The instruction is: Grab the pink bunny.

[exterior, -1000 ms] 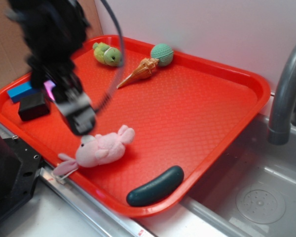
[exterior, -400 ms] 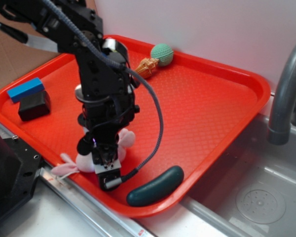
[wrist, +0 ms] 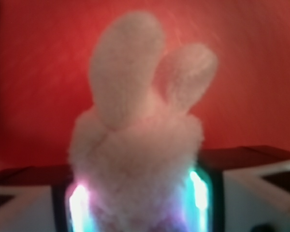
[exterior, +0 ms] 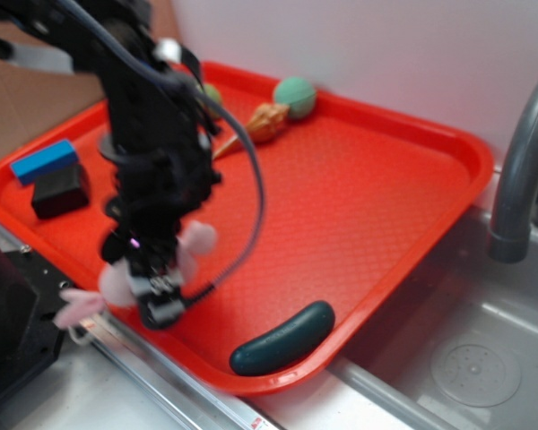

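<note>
Wrist view alone shows me the gripper (wrist: 137,198) clamped on the bunny (wrist: 135,140), feet ahead. Since earlier, it rose off the tray (exterior: 359,197).

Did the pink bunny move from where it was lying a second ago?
Yes. The pink bunny, pinched in the gripper, has shifted left, farther from the dark green pickle, toward the red tray's front-left rim.
</note>
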Motion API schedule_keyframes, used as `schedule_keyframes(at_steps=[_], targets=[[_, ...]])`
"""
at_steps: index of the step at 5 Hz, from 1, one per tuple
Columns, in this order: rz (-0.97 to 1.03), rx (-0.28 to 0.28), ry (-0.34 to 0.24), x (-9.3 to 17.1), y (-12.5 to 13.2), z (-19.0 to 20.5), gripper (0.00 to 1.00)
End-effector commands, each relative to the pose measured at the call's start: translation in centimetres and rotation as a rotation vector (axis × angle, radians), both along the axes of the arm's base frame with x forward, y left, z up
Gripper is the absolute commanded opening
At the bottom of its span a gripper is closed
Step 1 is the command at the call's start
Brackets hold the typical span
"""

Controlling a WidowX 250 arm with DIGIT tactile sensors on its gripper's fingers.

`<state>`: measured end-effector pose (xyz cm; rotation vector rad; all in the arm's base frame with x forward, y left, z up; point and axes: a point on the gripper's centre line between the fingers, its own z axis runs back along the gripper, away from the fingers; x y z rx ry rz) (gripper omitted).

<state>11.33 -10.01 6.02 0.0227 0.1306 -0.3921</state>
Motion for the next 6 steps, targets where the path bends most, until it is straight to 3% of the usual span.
schedule_keyframes(at_steps=[1, 3, 4, 6], targets=[[0.165, -0.037, -0.101, 2.0, 3.4, 9.6, 0.0], [0.258, 0.005, -0.109, 5.8, 4.3, 10.9, 0.0], [0.34, 0.016, -0.116, 9.8, 5.4, 10.5, 0.0], [0.438, 0.004, -0.171, 11.4, 8.7, 11.4, 0.0]])
